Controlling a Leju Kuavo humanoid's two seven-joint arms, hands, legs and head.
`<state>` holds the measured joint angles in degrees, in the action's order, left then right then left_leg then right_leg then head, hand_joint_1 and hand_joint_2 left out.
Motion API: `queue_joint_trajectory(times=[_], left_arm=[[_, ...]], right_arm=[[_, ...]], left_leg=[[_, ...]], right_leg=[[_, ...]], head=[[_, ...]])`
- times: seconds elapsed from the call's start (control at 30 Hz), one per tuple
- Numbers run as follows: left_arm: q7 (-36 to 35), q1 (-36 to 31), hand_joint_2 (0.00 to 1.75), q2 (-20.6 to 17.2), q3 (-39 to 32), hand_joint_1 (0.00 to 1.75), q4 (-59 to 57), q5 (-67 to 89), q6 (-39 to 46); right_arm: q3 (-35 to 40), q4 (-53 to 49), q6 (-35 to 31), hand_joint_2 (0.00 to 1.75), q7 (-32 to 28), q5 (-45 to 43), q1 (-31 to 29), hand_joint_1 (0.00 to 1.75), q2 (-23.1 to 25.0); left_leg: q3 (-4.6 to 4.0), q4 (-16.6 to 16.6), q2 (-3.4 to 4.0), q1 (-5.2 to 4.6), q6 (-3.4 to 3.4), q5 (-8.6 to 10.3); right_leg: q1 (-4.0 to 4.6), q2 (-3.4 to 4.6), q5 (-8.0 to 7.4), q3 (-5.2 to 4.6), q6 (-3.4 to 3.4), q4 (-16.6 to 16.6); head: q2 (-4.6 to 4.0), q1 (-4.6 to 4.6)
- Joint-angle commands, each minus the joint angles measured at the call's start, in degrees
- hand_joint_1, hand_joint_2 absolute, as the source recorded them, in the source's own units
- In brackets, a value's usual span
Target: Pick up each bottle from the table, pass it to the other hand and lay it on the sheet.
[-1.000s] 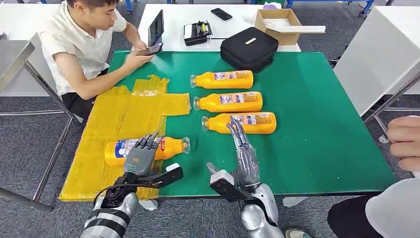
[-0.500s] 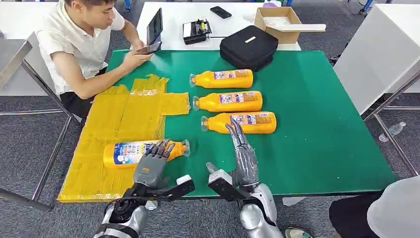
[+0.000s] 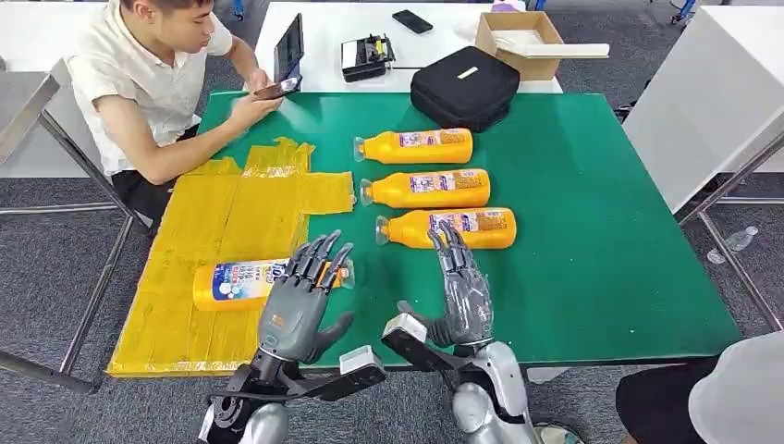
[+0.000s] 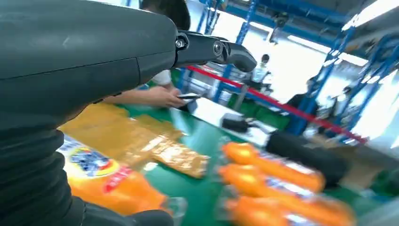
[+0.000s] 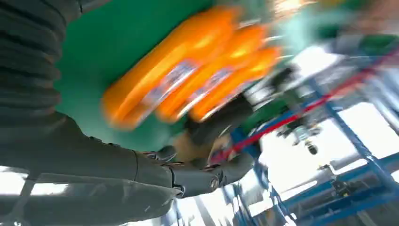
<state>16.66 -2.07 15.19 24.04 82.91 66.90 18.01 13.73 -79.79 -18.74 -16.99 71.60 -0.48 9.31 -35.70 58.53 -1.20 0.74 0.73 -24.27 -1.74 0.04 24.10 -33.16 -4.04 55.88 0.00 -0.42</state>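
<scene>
The robot stands at the near edge of the green tabletop with both hands raised over it; the left hand is lifted with its fingers spread and straight, holding nothing; the right hand is likewise up, its fingers apart and empty, their tips in front of the nearest bottle's label.

One orange bottle lies on its side on the yellow sheet, near the sheet's near edge, its clear cap toward the middle of the tabletop and partly hidden behind the left hand; the sheet covers the left part of the tabletop, crinkled at its far end.

Three more orange bottles lie on the bare green, side by side in a row, caps pointing toward the sheet: the far bottle, the middle bottle and the near bottle; they are close together but I cannot tell whether they touch.

The left wrist view shows the sheet bottle's label just beside the palm; the right wrist view shows the three bottles only as an orange blur.

A person sits at the far left corner looking at a phone; a black case rests at the far edge; a cardboard box stands on the white table behind.
</scene>
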Motion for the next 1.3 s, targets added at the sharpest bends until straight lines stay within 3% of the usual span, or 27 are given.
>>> queue_joint_trajectory(times=[0.03, 0.23, 0.77, 1.1, 1.3], left_arm=[[3.6, 2.0, 1.75, -1.5, 2.3, 0.00, 1.7, -6.6, -1.0], [5.7, 3.2, 1.75, -0.7, 1.9, 0.00, 2.5, -11.5, -3.1], [6.3, 2.5, 1.75, -0.8, 2.8, 0.00, 1.9, -12.8, -3.3], [5.7, 2.9, 1.75, -0.7, 2.9, 0.00, 2.7, -12.2, -3.4], [5.8, 3.8, 1.75, 0.4, 1.0, 0.00, 2.3, -20.6, -8.9]], right_arm=[[-2.7, 19.4, 0.7, 1.75, 8.6, 9.6, -11.0, 0.00, -13.1], [-3.9, 27.4, 6.6, 1.75, 11.8, 11.2, -15.2, 0.00, -16.2], [-0.8, 28.2, 4.9, 1.75, 11.3, 12.8, -17.3, 0.00, -14.8], [2.3, 18.3, 3.5, 1.75, 12.4, 13.9, -13.8, 0.00, -14.1], [-2.1, 8.5, -0.3, 1.75, 10.2, 10.4, -7.4, 0.00, -11.2]], left_leg=[[0.27, -0.1, 0.12, -0.04, 0.07, 0.00], [0.12, 0.0, 0.06, -0.07, 0.03, -0.01], [0.18, 0.0, 0.29, -0.05, 0.02, -0.08], [0.16, 0.0, 0.20, -0.05, 0.01, -0.10], [0.19, 0.0, 0.13, -0.04, 0.01, -0.11]], right_leg=[[0.01, 0.02, -0.05, 0.29, 0.17, -0.2], [-0.04, 0.02, -0.09, 0.14, 0.00, -0.1], [0.01, 0.20, -0.07, 0.14, 0.11, 0.0], [0.00, 0.11, 0.00, 0.13, 0.10, 0.0], [0.02, 0.03, 0.03, 0.19, 0.16, 0.0]], head=[[0.00, 0.02], [0.00, 0.00], [0.00, -0.02], [0.00, -0.04], [0.00, 0.00]])
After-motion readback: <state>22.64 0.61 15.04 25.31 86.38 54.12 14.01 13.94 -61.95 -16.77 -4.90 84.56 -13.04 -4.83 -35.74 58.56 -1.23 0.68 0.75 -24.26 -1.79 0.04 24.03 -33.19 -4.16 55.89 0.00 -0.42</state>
